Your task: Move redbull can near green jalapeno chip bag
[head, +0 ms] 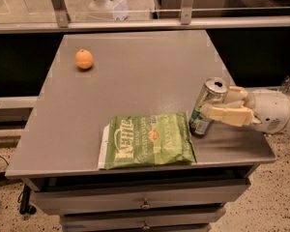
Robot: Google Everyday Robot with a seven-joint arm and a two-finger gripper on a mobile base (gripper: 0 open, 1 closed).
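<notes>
The redbull can (206, 105) is a slim silver can with blue patches, tilted with its top leaning right, its base on the table right next to the right edge of the green jalapeno chip bag (147, 140). The bag lies flat near the table's front edge with white "Kettle" lettering. My gripper (221, 105) reaches in from the right and is shut on the can, one cream finger (227, 115) across its front and the other behind it.
An orange fruit (84, 59) sits at the far left of the grey table (145, 66). The table's right edge is just under my arm (275, 112). Drawers (145, 204) are below the front edge. A glass rail runs behind the table.
</notes>
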